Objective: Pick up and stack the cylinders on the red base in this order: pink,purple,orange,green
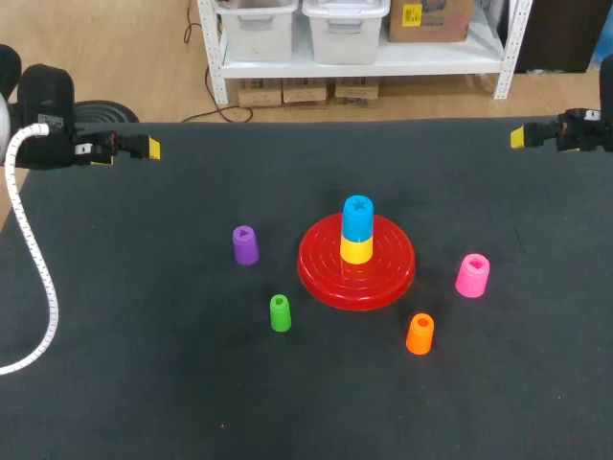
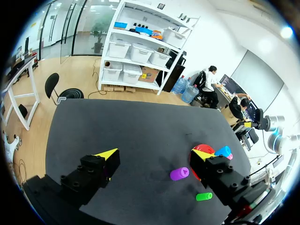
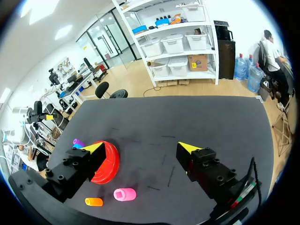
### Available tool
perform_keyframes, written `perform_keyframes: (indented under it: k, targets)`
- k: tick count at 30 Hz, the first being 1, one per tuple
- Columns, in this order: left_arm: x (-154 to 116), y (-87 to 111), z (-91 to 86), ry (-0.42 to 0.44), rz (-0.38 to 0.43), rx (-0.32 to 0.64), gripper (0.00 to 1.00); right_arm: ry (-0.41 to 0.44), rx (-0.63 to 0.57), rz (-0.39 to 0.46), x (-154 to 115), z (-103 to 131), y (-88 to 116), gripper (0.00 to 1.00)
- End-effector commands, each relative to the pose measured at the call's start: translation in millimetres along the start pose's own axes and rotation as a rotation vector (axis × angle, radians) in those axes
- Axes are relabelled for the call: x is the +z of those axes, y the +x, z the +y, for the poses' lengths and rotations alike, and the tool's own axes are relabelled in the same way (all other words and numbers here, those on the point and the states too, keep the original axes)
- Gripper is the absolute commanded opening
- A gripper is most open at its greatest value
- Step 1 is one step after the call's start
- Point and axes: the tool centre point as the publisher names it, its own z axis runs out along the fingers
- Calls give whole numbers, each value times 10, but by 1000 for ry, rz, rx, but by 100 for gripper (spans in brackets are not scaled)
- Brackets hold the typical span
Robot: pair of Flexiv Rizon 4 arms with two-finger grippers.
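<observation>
The red base (image 1: 356,271) sits mid-table with a yellow cylinder (image 1: 356,249) and a blue one (image 1: 358,218) stacked on it. The purple cylinder (image 1: 245,244) and green cylinder (image 1: 280,312) stand left of it. Right of it stand the orange cylinder (image 1: 420,333) and pink cylinder (image 1: 472,275). My left gripper (image 1: 146,149) hovers at the far left edge, open and empty (image 2: 154,153), with the purple cylinder (image 2: 180,174) and green cylinder (image 2: 204,196) ahead of it. My right gripper (image 1: 522,137) hangs at the far right edge, open and empty (image 3: 141,147), with the pink cylinder (image 3: 124,193), orange cylinder (image 3: 93,201) and base (image 3: 107,164) ahead of it.
The dark table (image 1: 144,383) stretches wide around the base. A white ribbed cable (image 1: 38,278) from my left arm hangs over its left side.
</observation>
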Motion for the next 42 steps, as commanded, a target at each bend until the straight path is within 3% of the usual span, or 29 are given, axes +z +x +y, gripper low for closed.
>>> perform_keyframes:
  k: [1,18,24,29,30,39,42]
  targets:
    - [4,-11,-14,-7,5,-2,100,1,0,0,-1,2,0,100]
    - [4,-11,-14,-7,5,-2,100,1,0,0,-1,2,0,100]
    - [-17,24,-123,101,25,262,100,1,0,0,-1,2,0,100]
    - [-91,153,-273,289,51,540,100,1,0,0,-1,2,0,100]
    - [-119,158,-294,342,35,546,100,1,0,0,-1,2,0,100]
    - [-119,158,-294,342,35,546,100,1,0,0,-1,2,0,100]
    - [-111,270,-284,386,84,666,100,1,0,0,-1,2,0,100]
